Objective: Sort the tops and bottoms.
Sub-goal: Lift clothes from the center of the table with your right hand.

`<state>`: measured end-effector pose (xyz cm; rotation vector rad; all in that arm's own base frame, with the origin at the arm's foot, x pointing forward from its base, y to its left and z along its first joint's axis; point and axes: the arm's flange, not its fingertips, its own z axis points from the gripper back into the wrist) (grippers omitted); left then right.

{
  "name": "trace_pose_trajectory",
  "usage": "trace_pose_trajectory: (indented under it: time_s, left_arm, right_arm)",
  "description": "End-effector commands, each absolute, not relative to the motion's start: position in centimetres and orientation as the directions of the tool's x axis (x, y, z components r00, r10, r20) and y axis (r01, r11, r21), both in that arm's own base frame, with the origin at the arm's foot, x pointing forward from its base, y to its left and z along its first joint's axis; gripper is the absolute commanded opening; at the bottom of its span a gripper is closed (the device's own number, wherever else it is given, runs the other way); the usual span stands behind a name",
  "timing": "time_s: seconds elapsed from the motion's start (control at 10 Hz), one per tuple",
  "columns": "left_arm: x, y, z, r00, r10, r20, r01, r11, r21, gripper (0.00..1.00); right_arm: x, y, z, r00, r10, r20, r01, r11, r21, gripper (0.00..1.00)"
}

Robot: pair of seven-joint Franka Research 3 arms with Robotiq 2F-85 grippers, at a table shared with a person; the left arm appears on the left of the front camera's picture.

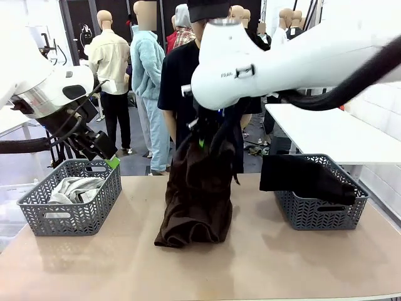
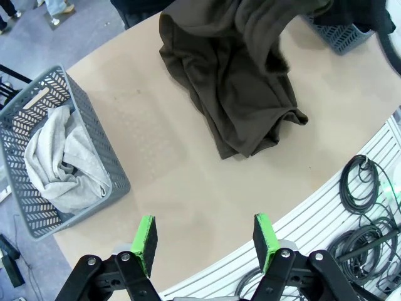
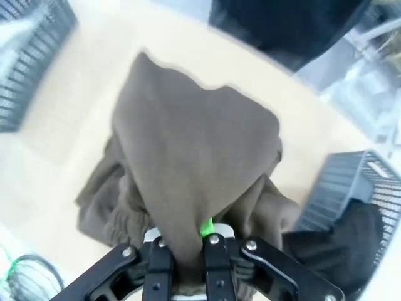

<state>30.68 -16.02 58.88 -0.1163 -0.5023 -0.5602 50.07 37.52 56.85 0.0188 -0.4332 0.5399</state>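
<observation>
A: What is nearest?

B: The left gripper [image 2: 205, 243] hangs above the near edge of the table [image 2: 188, 188], jaws wide apart and empty. Beyond it, mid-table, the right gripper [image 3: 185, 239] is clamped on a fold of the dark brown garment [image 1: 197, 197], lifted, with its lower end bunched on the table.

A: And the baskets?

B: The left basket [image 1: 37, 216] holds a pale grey garment [image 1: 75, 188]. The right basket [image 1: 351, 213] holds a black garment [image 1: 301, 175] draped over its rim.

A: Which step is this?

B: Probably carrying the brown piece off. It needs lifting clear of the table first, then moving over a basket.
</observation>
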Motion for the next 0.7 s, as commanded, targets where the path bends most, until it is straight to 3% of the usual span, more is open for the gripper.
trace_pose_trajectory:
  time_s: [0.0, 0.1, 0.6]
  left_arm:
    - [30.9, -16.0, 59.0, 0.729, -0.477, 0.491, 0.534, 0.845, 0.028, 0.8]
    - [30.9, -16.0, 59.0, 0.729, -0.477, 0.491, 0.534, 0.845, 0.028, 0.8]
    - [30.9, -16.0, 59.0, 0.729, -0.477, 0.491, 0.534, 0.845, 0.028, 0.8]
  right_arm:
    - [47.1, 37.7, 57.2, 0.729, 0.483, 0.486, -0.46, 0.871, -0.175, 0.0]
    - [50.1, 37.5, 56.9, 0.77, 0.494, 0.404, -0.502, 0.86, -0.095, 0.0]
    - [50.0, 37.4, 55.8, 0.778, 0.49, 0.394, -0.486, 0.866, -0.117, 0.0]
